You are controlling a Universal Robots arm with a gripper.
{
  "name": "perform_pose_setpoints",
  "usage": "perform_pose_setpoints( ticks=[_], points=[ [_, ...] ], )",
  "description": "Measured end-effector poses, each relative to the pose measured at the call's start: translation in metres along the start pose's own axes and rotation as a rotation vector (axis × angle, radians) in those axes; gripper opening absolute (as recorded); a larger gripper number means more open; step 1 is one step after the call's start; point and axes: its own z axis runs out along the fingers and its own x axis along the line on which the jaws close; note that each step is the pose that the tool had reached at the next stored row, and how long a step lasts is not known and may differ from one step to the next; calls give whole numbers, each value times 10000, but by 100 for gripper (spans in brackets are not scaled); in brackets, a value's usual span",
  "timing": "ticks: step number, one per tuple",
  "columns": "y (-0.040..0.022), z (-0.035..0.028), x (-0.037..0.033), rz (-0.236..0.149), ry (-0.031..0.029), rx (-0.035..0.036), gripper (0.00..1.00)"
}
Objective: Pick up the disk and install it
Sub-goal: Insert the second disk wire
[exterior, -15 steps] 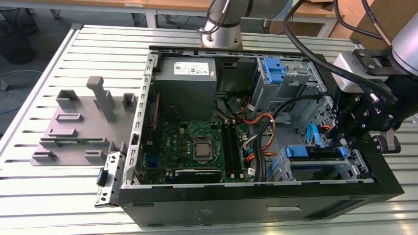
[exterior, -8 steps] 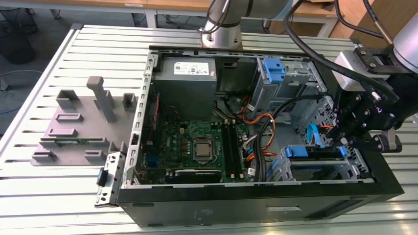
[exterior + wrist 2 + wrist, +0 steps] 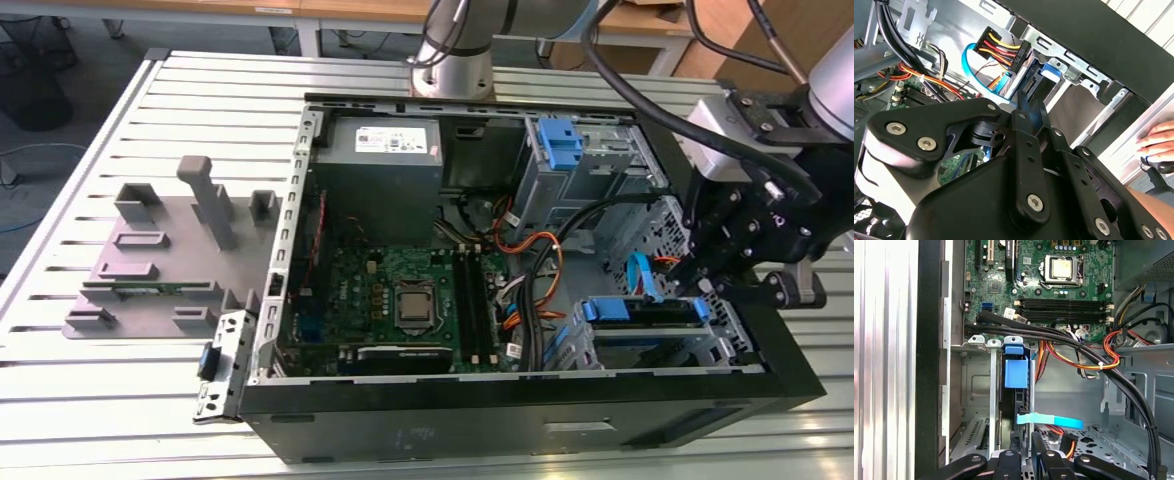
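Disk (image 3: 646, 312) in blue plastic carrier frame, standing on edge, seated in the lower drive cage of the open computer case (image 3: 534, 425), blue tab showing

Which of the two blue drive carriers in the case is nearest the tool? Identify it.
The blue carrier in the lower bay, at the exterior view's right, right beside the tool. The other blue carrier sits in the far bay, near the power supply.
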Motion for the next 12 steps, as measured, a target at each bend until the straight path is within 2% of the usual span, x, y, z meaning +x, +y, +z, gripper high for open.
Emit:
perform_pose_setpoints(
  ticks=[7,12],
  points=[
    [0,-11,-8,0,2,0,23],
    [0,-7,-51,0,0,0,23]
  ],
)
